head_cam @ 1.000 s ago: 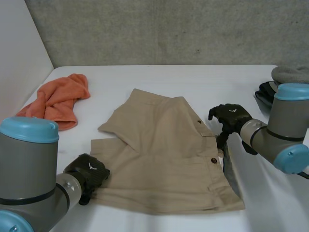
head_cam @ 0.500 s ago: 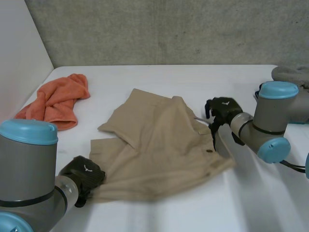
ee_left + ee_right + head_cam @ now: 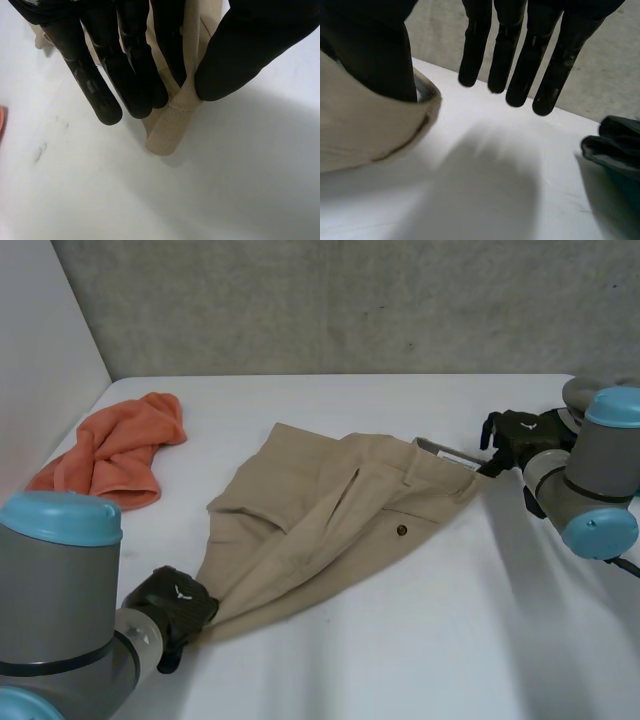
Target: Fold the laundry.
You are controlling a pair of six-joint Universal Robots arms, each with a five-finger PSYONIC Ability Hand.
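Since a second ago the right hand point(image 3: 520, 433) has drawn the waistband corner of the khaki shorts point(image 3: 330, 525) toward the far right of the white table point(image 3: 420, 640). The shorts, which lay wide and flat, are now stretched into a slanting, creased but still broad shape between both hands. The left hand point(image 3: 176, 604) pinches the opposite hem corner between thumb and fingers point(image 3: 132, 70); the right thumb clamps the waistband, its other fingers straight and clear, so I judge this is smoothing before a fold, not yet a fold.
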